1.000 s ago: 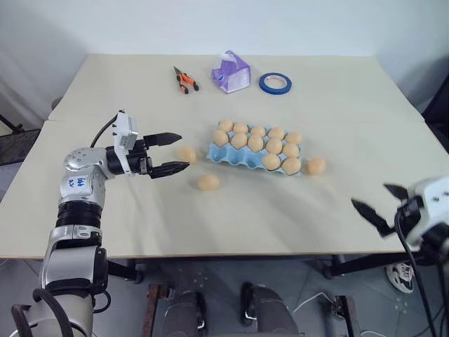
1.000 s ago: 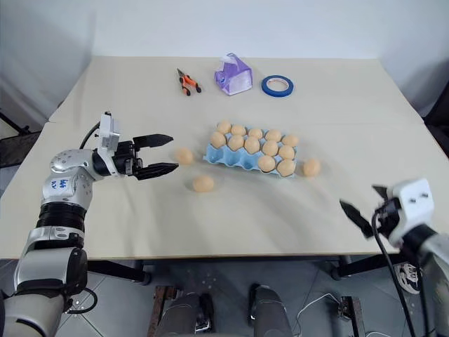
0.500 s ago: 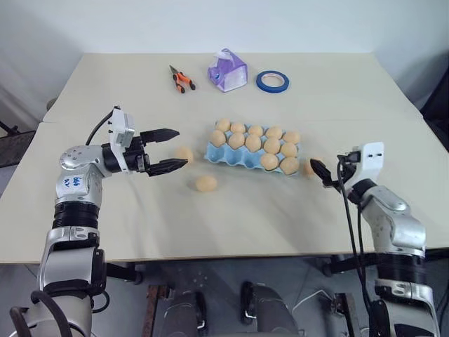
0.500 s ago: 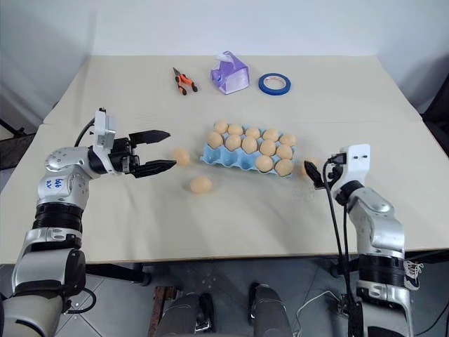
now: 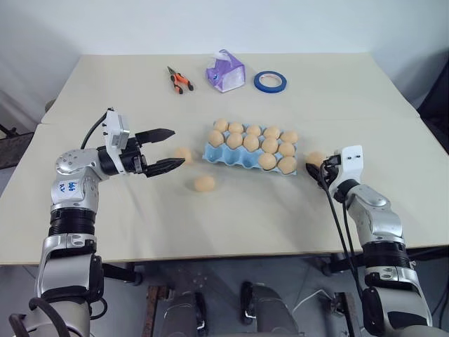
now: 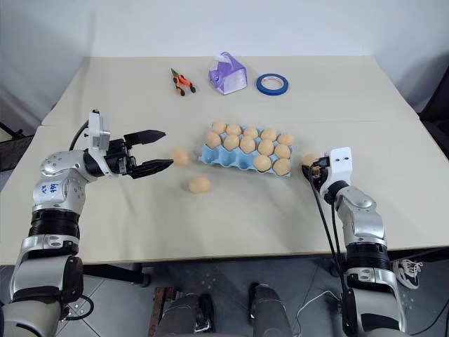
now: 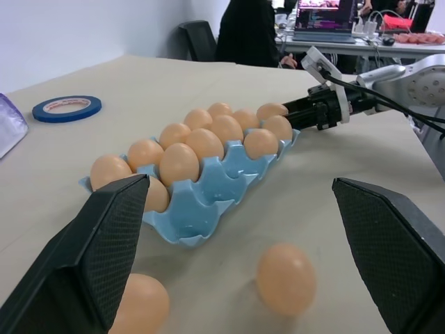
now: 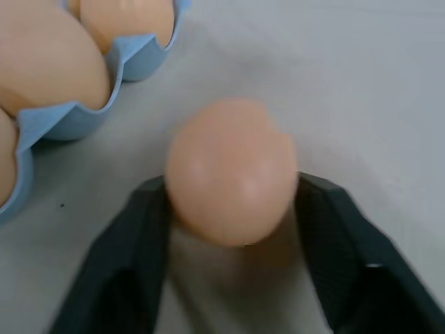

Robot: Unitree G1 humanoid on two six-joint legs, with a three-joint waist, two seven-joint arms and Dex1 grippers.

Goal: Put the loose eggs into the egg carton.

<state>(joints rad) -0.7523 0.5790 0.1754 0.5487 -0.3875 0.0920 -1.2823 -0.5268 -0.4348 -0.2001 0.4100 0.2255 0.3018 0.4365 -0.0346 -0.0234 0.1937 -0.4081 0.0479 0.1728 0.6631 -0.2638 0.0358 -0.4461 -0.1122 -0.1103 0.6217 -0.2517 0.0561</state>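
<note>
The light blue egg carton [image 5: 219, 154] lies mid-table with several tan eggs in its cups. One loose egg [image 5: 315, 159] rests on the table just off the carton's right end. My right gripper [image 6: 311, 167] is closing on it, and its fingers [image 8: 142, 229] are on both sides of that egg [image 8: 229, 167]. Two more loose eggs [image 5: 184, 154] [image 5: 204, 183] lie left of the carton. My left gripper [image 5: 178, 147] hovers open beside the nearer one, fingers pointing toward the carton [image 7: 201, 202].
Orange-handled pliers [image 5: 180, 79], a purple tissue pack [image 5: 224, 71] and a blue tape roll [image 5: 269, 82] sit at the table's far side. A person [image 7: 250, 35] sits at a desk beyond the table, seen in the left wrist view.
My right arm swung in from beyond the table's front right edge to the egg beside the carton, and its fingers are closing on it. The left arm stayed put.
</note>
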